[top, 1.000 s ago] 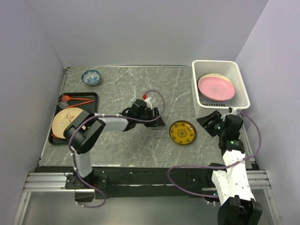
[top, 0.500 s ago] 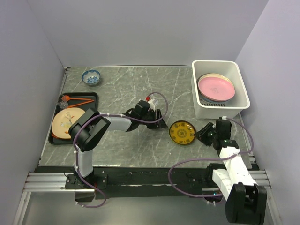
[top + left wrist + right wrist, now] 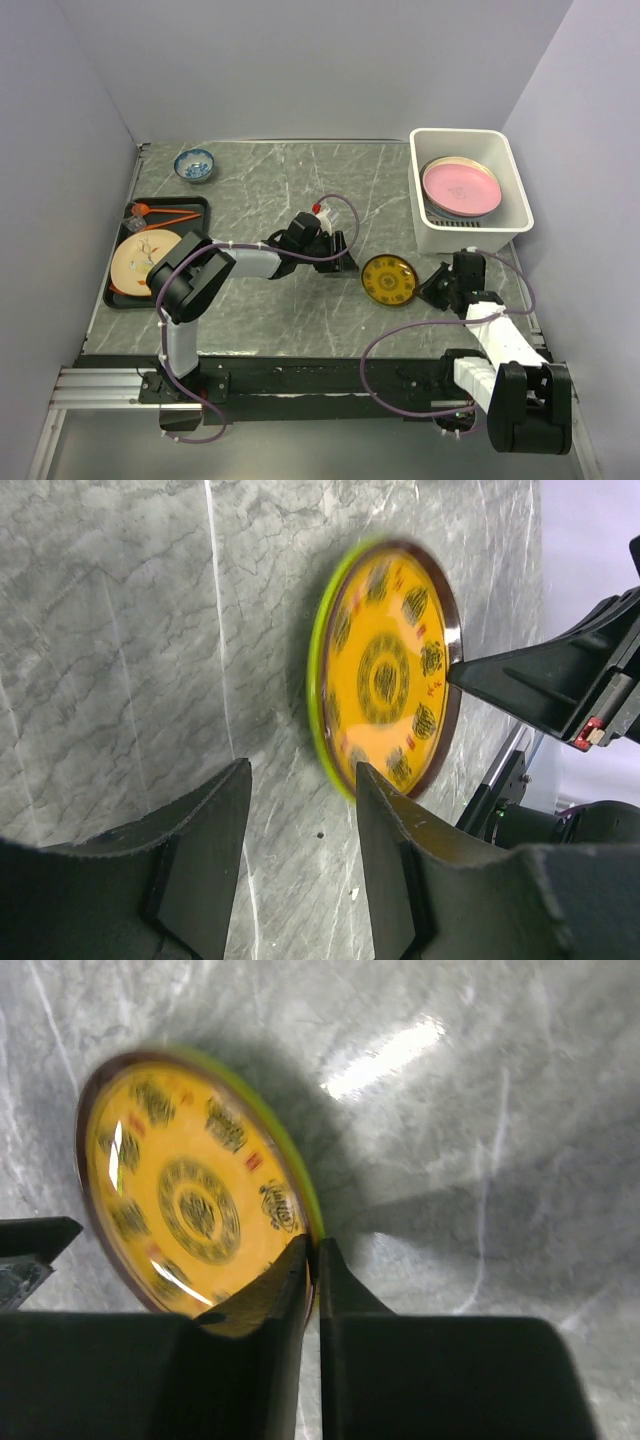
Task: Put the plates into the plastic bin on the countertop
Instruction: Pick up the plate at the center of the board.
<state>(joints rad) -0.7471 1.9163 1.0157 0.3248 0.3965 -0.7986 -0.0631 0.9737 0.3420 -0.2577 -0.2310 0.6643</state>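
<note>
Top external: the yellow plate sits between the two grippers at the front right of the countertop, near the bin, which already holds a pink plate. Left wrist: the left gripper is spread wide beside the plate's rim, holding nothing. Right wrist: the right gripper is pinched tight on the plate's edge

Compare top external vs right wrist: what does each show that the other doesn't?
Only top external: the plastic bin with a pink plate on top, the black tray with a cream plate, the patterned bowl, and the open left gripper.
Only right wrist: the right gripper pinched shut on the yellow plate rim, and that plate's green outer edge.
Both: yellow plate, right gripper, countertop.
</note>
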